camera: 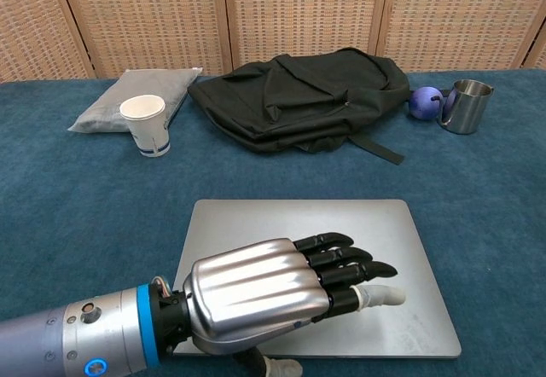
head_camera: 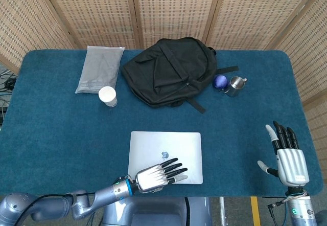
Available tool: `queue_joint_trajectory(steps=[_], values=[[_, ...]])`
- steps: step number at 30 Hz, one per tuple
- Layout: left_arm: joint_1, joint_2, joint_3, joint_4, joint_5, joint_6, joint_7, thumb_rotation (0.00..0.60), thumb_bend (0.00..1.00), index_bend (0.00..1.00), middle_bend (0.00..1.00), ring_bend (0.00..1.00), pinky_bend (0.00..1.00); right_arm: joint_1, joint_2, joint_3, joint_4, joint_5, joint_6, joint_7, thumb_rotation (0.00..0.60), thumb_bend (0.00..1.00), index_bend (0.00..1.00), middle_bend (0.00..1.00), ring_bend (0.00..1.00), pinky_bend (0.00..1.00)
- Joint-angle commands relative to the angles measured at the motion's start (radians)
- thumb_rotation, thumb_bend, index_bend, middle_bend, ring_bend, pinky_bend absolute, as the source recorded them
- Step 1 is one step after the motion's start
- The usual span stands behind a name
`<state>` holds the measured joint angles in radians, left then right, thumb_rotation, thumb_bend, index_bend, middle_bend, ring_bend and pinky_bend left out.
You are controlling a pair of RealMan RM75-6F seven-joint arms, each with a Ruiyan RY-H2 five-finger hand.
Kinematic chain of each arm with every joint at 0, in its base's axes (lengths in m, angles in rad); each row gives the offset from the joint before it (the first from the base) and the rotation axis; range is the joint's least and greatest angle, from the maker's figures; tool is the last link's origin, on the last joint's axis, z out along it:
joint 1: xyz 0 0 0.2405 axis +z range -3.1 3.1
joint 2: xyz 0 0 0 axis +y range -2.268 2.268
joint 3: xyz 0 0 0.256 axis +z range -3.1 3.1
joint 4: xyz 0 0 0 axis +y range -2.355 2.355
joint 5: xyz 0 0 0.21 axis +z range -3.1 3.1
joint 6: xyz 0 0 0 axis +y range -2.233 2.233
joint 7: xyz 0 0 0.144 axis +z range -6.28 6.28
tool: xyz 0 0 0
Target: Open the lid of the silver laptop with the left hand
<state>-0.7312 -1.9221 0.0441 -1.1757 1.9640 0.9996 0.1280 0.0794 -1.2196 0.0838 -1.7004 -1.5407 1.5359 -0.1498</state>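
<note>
Reaching was the step you were on: your left hand (camera: 281, 296) hung over the near half of the closed laptop (camera: 341, 223), which lay flat at the table's (head_camera: 51, 134) front edge. Its fingers (camera: 358, 269) were straight, slightly fanned, holding nothing; whether they touched the lid I couldn't tell. Next, I judged, you needed fingertips hooked under the lid's front lip. Your right hand (head_camera: 288, 157) stood spread and empty, well apart.
</note>
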Motion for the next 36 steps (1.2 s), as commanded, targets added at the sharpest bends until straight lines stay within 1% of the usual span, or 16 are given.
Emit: queue_joint_trajectory(steps=[1,8,19,25,31,36], values=[[-0.009,-0.02,-0.01,0.017,-0.026,-0.008,0.014,0.6,0.3,0.0,0.0,0.0,0.0,0.0,0.002,0.001,0.0,0.003,-0.001,0.004,0.6,0.0,0.0,0.0,0.0,0.0],[-0.026,-0.055,-0.018,0.05,-0.067,-0.015,0.024,0.6,0.3,0.0,0.0,0.0,0.0,-0.001,0.009,0.003,-0.002,0.007,0.0,0.019,0.6,0.0,0.0,0.0,0.0,0.0],[-0.04,-0.1,-0.002,0.082,-0.103,-0.002,0.032,0.6,0.3,0.0,0.0,0.0,0.0,0.0,0.018,0.007,-0.002,0.014,-0.003,0.039,0.6,0.0,0.0,0.0,0.0,0.0],[-0.048,-0.111,-0.002,0.093,-0.119,0.008,0.039,0.6,0.35,0.0,0.0,0.0,0.0,0.001,0.02,0.008,-0.001,0.018,-0.005,0.046,0.6,0.0,0.0,0.0,0.0,0.0],[-0.051,-0.111,0.0,0.097,-0.131,0.012,0.049,0.6,0.38,0.0,0.0,0.0,0.0,0.002,0.023,0.009,-0.001,0.02,-0.007,0.053,0.6,0.0,0.0,0.0,0.0,0.0],[-0.053,-0.109,-0.01,0.096,-0.144,0.022,0.069,0.6,0.42,0.0,0.0,0.0,0.0,0.002,0.027,0.011,-0.001,0.025,-0.008,0.066,0.6,0.0,0.0,0.0,0.0,0.0]])
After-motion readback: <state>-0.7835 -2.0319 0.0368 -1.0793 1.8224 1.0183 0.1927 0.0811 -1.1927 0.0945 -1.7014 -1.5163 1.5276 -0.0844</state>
